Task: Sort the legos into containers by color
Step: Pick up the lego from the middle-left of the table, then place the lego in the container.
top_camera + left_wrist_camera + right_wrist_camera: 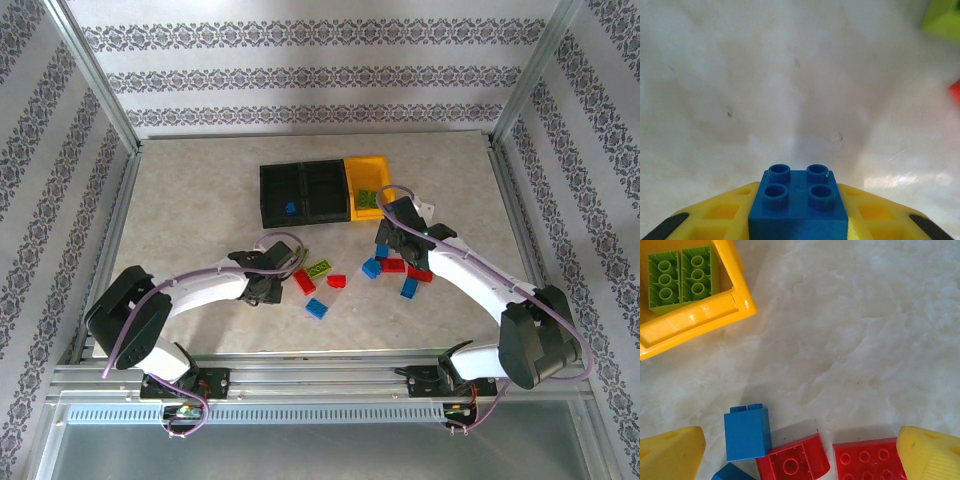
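Near the middle of the table (200, 210), the left claw (800, 225) grips a blue brick (799, 197), probably bound next for the black bin (264, 195) holding blue, while the right claw (800, 455) gapes over loose bricks (747, 432).

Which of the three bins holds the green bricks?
The yellow bin, at the right end of the row, holds green bricks; the two black bins have none.

Top external: fixed high behind the arm bases (185, 385), looking down across the whole bench (190, 200). Both wrist views sit close above the bench, facing down. Right wrist and top external share the yellow bin (695, 315).
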